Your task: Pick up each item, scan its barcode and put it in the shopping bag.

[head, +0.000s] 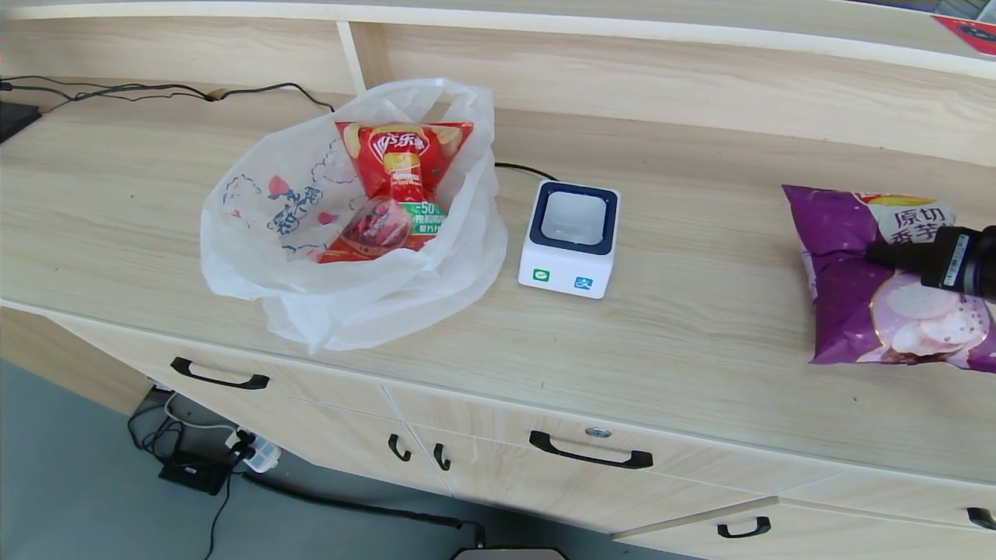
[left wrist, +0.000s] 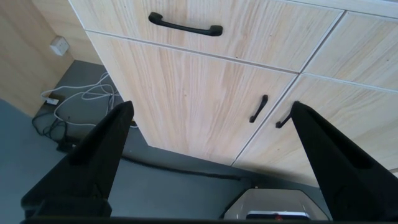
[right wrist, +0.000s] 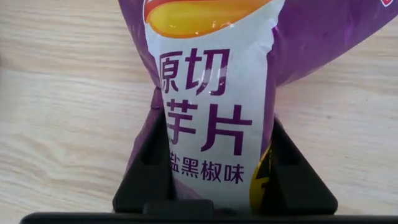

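A purple chip bag (head: 843,295) lies flat at the right end of the wooden counter (head: 700,327). My right gripper (head: 878,253) comes in from the right, and its tip rests on the bag's middle. In the right wrist view the right gripper (right wrist: 219,118) is shut on the purple chip bag (right wrist: 211,56), whose film is bunched between the two black fingers (right wrist: 152,155). A white plastic shopping bag (head: 257,257) stands open at the left with a red chip bag (head: 397,179) inside. The white scanner (head: 572,237) sits between them. My left gripper (left wrist: 211,106) hangs open, below counter height, before the drawer fronts.
A black cable (head: 156,93) runs along the counter's back left, and another leads to the scanner. A raised wooden ledge (head: 622,70) borders the back. Drawers with black handles (head: 590,453) sit under the counter; cables and a power strip (head: 261,453) lie on the floor.
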Controlling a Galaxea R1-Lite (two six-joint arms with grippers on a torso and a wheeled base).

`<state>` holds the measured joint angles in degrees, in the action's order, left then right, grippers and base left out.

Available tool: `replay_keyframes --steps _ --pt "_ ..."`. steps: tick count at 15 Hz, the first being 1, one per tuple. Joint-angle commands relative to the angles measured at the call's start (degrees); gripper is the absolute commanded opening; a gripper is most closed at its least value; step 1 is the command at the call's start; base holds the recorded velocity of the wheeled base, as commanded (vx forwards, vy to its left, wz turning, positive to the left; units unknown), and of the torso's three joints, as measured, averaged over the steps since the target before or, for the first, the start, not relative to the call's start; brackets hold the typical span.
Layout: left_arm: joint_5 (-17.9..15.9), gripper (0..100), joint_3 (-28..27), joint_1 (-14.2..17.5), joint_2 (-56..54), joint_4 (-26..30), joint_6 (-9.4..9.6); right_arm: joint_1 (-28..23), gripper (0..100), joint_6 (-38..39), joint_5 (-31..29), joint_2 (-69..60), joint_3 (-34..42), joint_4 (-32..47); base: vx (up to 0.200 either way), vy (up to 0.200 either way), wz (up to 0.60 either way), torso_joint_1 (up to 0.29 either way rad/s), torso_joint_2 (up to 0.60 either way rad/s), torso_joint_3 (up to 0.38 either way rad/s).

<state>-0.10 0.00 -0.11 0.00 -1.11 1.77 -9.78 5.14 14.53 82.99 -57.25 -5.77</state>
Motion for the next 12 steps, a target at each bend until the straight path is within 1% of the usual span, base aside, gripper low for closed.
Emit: replay_keyframes --steps 1,3,5,6,7,8,9,11,12 --pt "0.0 100 0.0 0.0 0.0 0.0 -0.01 1.4 0 1.4 1.4 -3.4 3.6 -1.3 0.000 0.000 0.00 0.000 0.00 0.000" --pt "0.0 100 0.0 -0.1 0.0 0.0 -0.01 2.7 0 4.4 5.1 -4.6 5.6 -3.8 0.000 0.000 0.00 0.000 0.00 0.000" --pt "0.0 100 0.0 0.0 0.0 0.0 -0.01 6.1 0 12.0 6.2 -6.0 6.2 -5.4 0.000 0.000 0.00 0.000 0.00 0.000" --pt "0.0 100 0.0 -0.1 0.0 0.0 0.08 8.0 0 17.3 6.2 -6.4 6.1 -6.3 0.000 0.000 0.00 0.000 0.00 0.000" --pt "0.0 100 0.0 -0.1 0.0 0.0 0.08 10.6 0 24.2 6.2 -7.2 6.2 -7.9 0.000 0.000 0.00 0.000 0.00 0.000" --pt "0.0 100 0.0 -0.1 0.1 0.0 0.08 11.5 0 27.4 6.2 -7.7 6.3 -8.9 0.000 0.000 0.00 0.000 0.00 0.000" --pt "0.0 100 0.0 -0.1 0.1 0.0 0.08 14.8 0 36.7 6.2 -9.3 6.5 -11.9 0.000 0.000 0.00 0.000 0.00 0.000" --pt "0.0 100 0.0 -0.1 0.1 0.0 0.08 19.3 0 47.1 6.1 -11.1 7.5 -13.9 0.000 0.000 0.00 0.000 0.00 0.000" --pt "0.0 100 0.0 -0.1 0.0 0.1 0.08 21.4 0 50.3 6.1 -11.9 8.5 -14.8 0.000 0.000 0.00 0.000 0.00 0.000"
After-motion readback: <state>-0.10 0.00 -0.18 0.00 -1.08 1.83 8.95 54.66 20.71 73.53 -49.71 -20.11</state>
